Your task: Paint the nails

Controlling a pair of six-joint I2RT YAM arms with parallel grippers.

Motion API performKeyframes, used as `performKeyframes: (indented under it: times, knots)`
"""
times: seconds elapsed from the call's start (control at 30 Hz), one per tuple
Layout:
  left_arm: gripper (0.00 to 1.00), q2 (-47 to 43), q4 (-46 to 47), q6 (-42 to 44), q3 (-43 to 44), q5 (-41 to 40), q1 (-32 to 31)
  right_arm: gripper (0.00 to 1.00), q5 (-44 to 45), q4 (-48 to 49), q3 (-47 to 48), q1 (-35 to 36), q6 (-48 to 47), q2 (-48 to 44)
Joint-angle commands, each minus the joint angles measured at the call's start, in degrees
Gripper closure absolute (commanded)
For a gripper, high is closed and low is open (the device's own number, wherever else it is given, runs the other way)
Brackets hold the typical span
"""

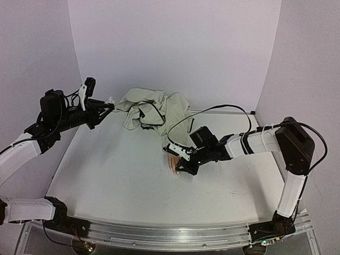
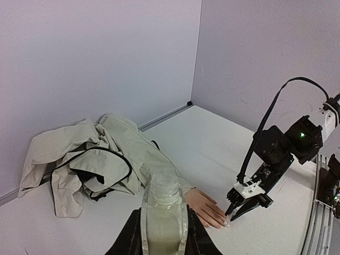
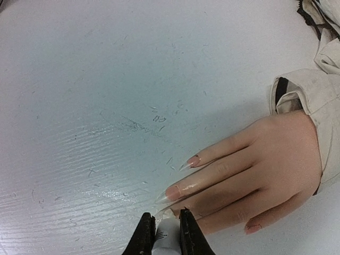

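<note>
One mannequin hand [image 3: 265, 159] lies palm-down on the white table [image 1: 106, 175], its wrist in the cuff of one crumpled beige jacket [image 1: 154, 109]. Four fingers show in the right wrist view. Three nails [image 3: 172, 192] are plain to see, and the fourth fingertip sits right at the right gripper [image 3: 165, 218], whose two fingers are clamped on one small white piece [image 3: 167, 239]. Well apart, at the table's far left, the left gripper [image 2: 163, 212] is closed around one open, upright bottle [image 2: 162, 188].
</note>
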Motion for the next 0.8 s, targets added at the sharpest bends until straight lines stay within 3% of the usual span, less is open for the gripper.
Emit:
performKeyframes:
  times: [0.0,0.77]
  knots:
    - [1.00,-0.41,4.57,-0.08,0.52,1.27,0.27,1.00,0.64,0.86,-0.53,0.22,0.86,-3.43]
    - [1.00,-0.85,4.60,-0.08,0.43,1.38,0.36,1.00,-2.52,-2.39,-1.55,1.92,0.34,-2.92]
